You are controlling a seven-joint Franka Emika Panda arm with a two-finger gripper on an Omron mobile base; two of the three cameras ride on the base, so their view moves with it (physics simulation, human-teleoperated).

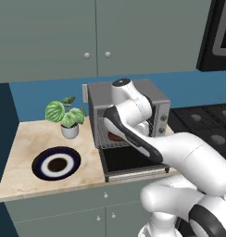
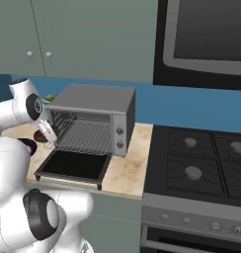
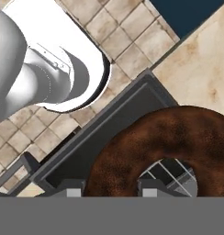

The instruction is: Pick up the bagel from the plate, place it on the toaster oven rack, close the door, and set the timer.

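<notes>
Dark brown, chocolate-coloured ring-shaped bagel sits in the two-finger gripper, whose small dark tips pinch one side of the ring. Hand view: bagel hangs over the open drop-down door with dark glass in a grey frame; silver wire bars show through the bagel's hole.

Right base view: bagel is at the left front corner of the silver-grey wire toaster oven rack, at the mouth of the cavity (whether it touches the wires, cannot tell). Rack is slid partly forward over the lowered door. Boxy grey metal toaster oven stands on the beige marble counter, its control panel on the right.

Left base view: round plate with navy rim, white ring and brown centre lies left of the oven, well apart from the bagel. Small potted green plant stands behind the plate, just beside the oven.
</notes>
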